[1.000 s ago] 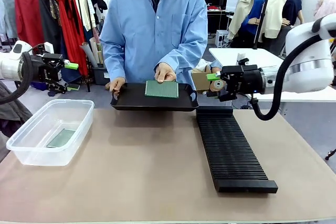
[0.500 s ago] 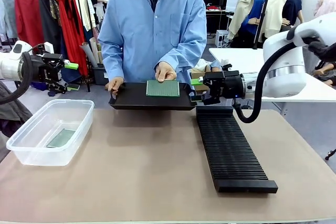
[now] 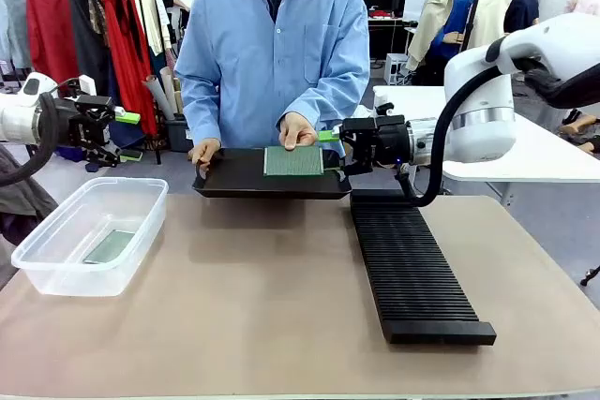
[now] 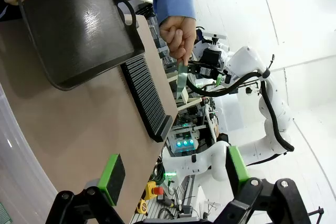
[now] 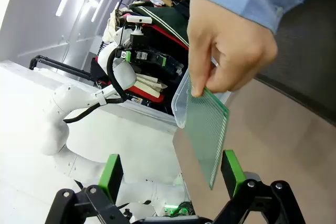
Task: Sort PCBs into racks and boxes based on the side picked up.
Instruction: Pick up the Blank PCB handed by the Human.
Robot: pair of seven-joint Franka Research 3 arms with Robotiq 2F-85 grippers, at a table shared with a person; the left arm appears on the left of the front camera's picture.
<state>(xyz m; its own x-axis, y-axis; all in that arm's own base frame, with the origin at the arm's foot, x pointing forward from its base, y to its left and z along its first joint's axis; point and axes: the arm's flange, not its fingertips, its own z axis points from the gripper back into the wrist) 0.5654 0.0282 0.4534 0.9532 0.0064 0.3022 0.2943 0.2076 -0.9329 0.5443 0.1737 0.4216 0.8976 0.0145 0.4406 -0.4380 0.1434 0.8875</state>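
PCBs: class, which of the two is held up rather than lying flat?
The PCB in the person's hand above the black tray; the other PCB lies flat in the clear tub.

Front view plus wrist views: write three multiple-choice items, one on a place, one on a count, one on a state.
1. Where is the board in the person's hand? A) in the rack B) above the black tray C) flat on the table
2. How many boards lie in the clear tub? A) none B) one C) three
3. The right gripper is: A) open B) shut on the board C) shut on the tray
1 B: the hand holds it upright over the tray. 2 B: a single board lies on the tub's floor. 3 A: its green pads stand apart.
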